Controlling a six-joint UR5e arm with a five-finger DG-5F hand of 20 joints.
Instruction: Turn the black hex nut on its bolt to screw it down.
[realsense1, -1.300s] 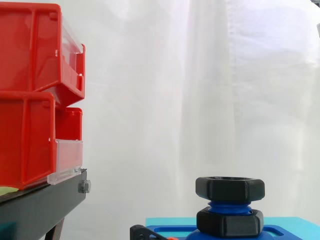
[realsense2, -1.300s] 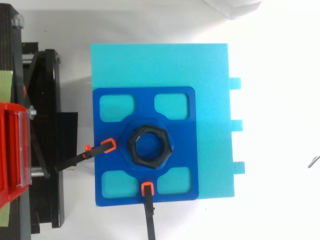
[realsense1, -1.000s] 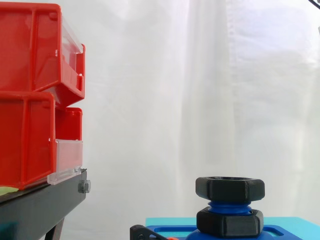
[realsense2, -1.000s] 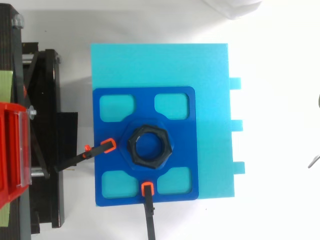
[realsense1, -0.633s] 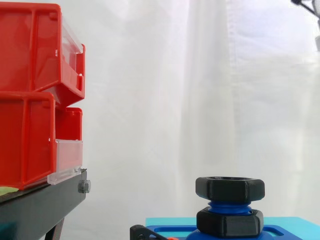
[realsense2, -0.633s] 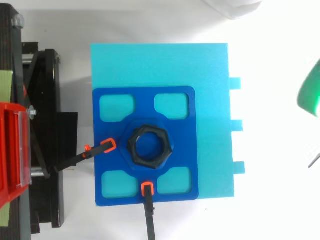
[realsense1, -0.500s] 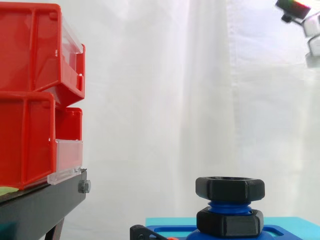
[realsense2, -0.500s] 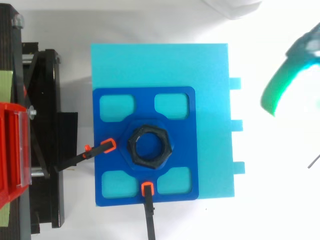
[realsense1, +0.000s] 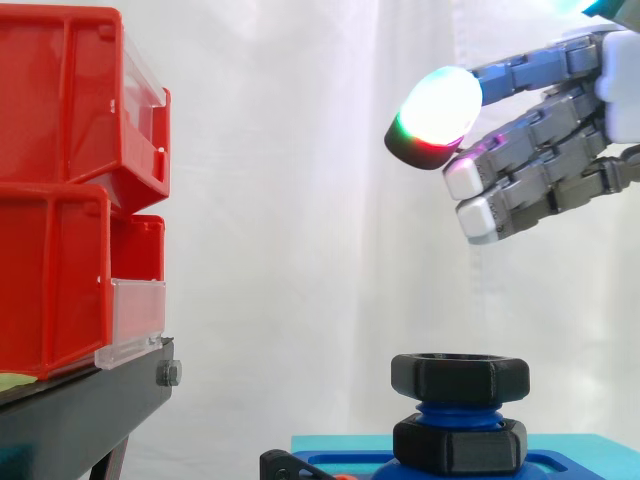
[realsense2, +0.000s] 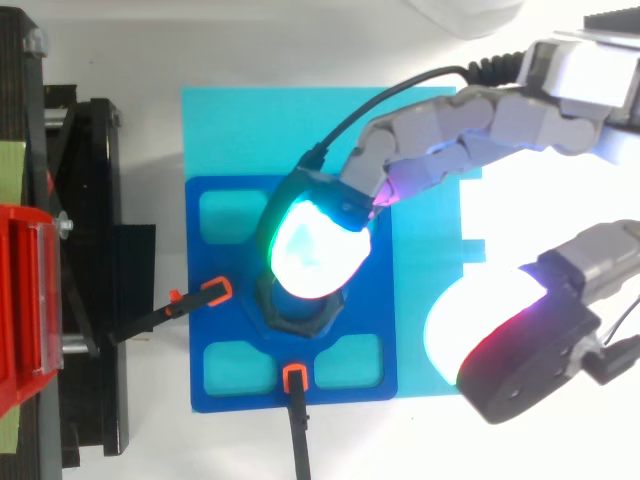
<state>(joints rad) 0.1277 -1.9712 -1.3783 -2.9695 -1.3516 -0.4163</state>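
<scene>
One gap to close: nut lies below one fingertip, left of the other

Your hand hangs well above the black nut, fingers spread wide, holding nothing. From above, one glowing fingertip covers the nut's middle. The nut sits high on its upright blue bolt, so the coming move looks to be further left, then down.

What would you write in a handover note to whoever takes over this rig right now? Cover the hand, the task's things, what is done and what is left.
Hand: open, fingers extended, hovering above and right of the black hex nut, not touching it.
Nut: high on the blue bolt, thread showing between it and a second black nut below. Blue base plate sits on the cyan block.
Done: hand is nearing the nut.
Left: centre over the nut, lower, grip the nut, screw it down.
</scene>
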